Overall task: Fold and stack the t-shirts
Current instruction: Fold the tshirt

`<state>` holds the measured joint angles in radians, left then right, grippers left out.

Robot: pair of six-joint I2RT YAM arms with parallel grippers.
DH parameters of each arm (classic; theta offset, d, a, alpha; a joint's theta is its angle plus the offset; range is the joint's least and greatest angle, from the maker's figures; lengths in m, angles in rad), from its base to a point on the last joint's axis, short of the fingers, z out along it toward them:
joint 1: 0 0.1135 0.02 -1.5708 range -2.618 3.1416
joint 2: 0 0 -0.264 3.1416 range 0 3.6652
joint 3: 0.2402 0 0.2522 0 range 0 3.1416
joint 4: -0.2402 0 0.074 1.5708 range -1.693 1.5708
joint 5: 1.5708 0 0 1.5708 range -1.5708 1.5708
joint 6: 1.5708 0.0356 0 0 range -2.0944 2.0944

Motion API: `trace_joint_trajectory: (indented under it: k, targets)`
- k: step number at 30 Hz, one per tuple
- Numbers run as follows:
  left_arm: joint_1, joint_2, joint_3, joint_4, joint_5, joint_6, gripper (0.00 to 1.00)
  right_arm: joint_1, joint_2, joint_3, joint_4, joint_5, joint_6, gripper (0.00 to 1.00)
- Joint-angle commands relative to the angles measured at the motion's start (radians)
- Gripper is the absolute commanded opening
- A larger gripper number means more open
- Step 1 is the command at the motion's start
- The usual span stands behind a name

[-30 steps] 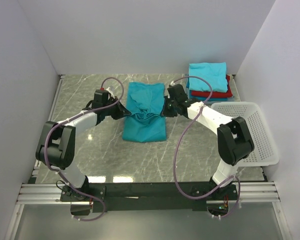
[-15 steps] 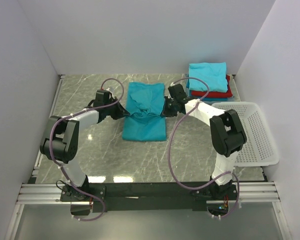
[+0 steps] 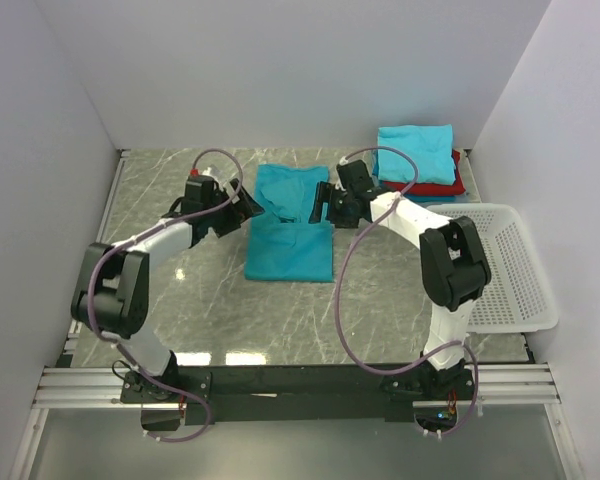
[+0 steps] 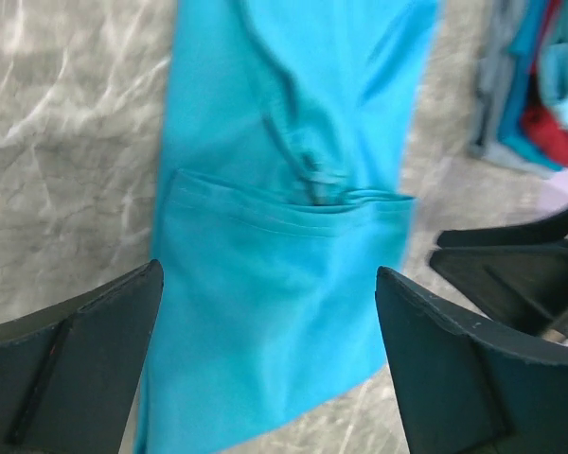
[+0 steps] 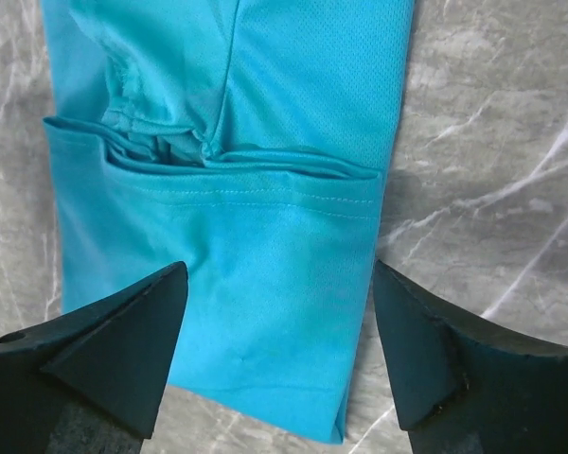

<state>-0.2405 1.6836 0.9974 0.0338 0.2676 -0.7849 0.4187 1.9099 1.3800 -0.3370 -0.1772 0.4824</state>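
Left pincer (image 3: 249, 203) and right pincer (image 3: 320, 205) both gape empty beside one teal t-shirt (image 3: 290, 238); one shirt stack (image 3: 417, 160) lies apart.

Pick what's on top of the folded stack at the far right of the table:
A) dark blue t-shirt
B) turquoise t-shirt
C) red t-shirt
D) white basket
B: a turquoise t-shirt lies on top of the stack, and the red t-shirt shows only as an edge beneath it.

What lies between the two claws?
The folded teal t-shirt lies between the left claw and the right claw; the top external view shows it.
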Motion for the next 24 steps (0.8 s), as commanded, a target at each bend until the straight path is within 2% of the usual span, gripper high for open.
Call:
trace_joint_trajectory:
  k: [1,7,15,20,24]
  targets:
    - [0.001,-0.122,-0.014,0.005,-0.033,0.032,0.99,-0.006,-0.103,-0.008,0.006,-0.005,-0.022,0.86]
    - [-0.002,-0.243,-0.114,0.011,0.042,0.027,0.99,0.005,-0.262,-0.177,0.052,-0.042,-0.010,0.88]
    - [-0.025,-0.507,-0.406,0.054,0.088,0.007,0.99,0.049,-0.515,-0.496,0.121,-0.082,0.022,0.88]
    - [-0.028,-0.575,-0.561,0.067,0.078,-0.033,0.99,0.068,-0.603,-0.653,0.214,-0.113,0.076,0.89]
    - [-0.026,-0.527,-0.586,0.052,0.015,-0.043,0.99,0.074,-0.615,-0.734,0.283,-0.128,0.105,0.89]
